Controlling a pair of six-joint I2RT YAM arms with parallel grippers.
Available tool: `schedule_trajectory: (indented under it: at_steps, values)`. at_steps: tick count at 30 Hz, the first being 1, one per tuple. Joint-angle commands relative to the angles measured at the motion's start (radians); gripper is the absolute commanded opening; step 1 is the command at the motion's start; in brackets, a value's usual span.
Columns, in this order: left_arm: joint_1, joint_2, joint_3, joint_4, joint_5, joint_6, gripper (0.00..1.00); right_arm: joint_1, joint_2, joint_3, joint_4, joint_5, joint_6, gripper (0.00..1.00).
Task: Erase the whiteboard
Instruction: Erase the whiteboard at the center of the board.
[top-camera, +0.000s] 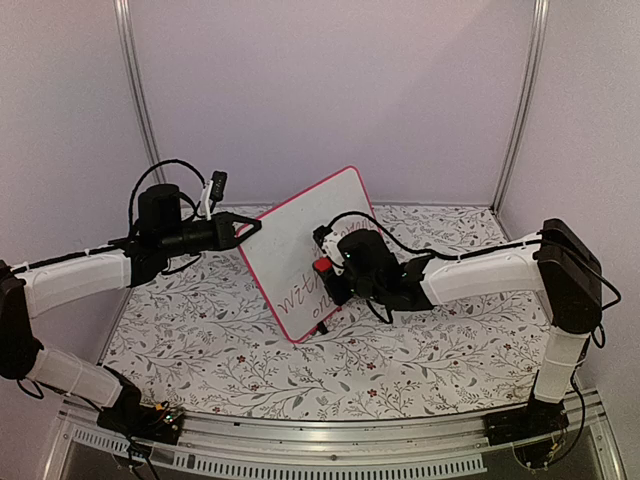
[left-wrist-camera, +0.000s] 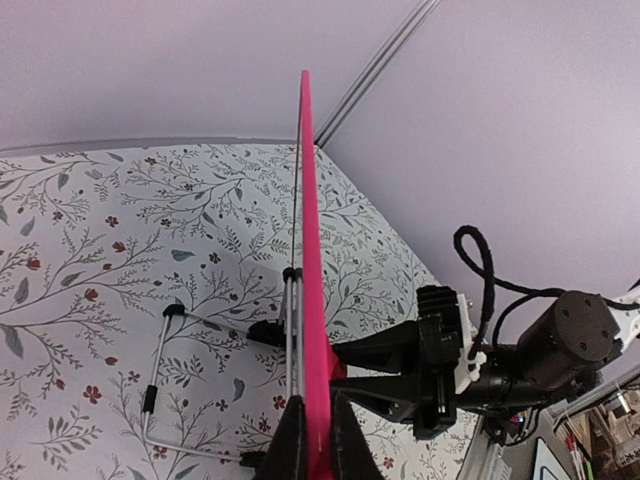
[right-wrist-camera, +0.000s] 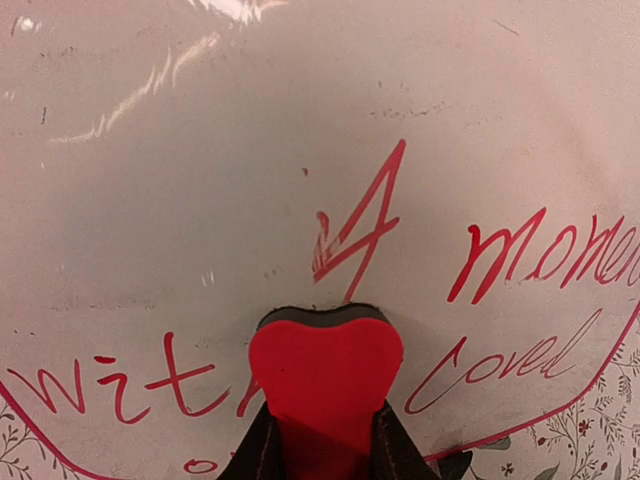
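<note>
The whiteboard (top-camera: 295, 245), white with a thin pink-red frame, stands tilted on edge on the table and bears red handwriting. My left gripper (top-camera: 250, 228) is shut on its left rim; the left wrist view shows that rim (left-wrist-camera: 310, 230) edge-on between the gripper's (left-wrist-camera: 315, 410) fingers. My right gripper (top-camera: 328, 272) is shut on a red heart-shaped eraser (top-camera: 322, 266). The eraser's dark pad (right-wrist-camera: 325, 365) presses flat against the whiteboard (right-wrist-camera: 300, 150), just below a red "A" and between the words "with" and "coved". The right gripper (right-wrist-camera: 322, 432) sits at the bottom of its view.
The floral tablecloth (top-camera: 400, 350) covers the table. A wire stand (left-wrist-camera: 160, 380) with black feet props the board from behind. The right gripper's black fingers (left-wrist-camera: 390, 350) show on the board's written side. Pale walls and metal posts (top-camera: 135, 90) enclose the back.
</note>
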Motion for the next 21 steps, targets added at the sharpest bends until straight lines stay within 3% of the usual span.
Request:
schedule_trajectory:
  at_steps: [1,21]
  values:
    - [-0.022,-0.032,-0.001,0.029,0.107,-0.02,0.0,-0.014,-0.007,-0.021,-0.025,0.002,0.014,0.24]
    - [-0.021,-0.03,-0.003,0.035,0.112,-0.021,0.0,-0.023,0.026,0.168,-0.068,0.012,-0.083,0.24]
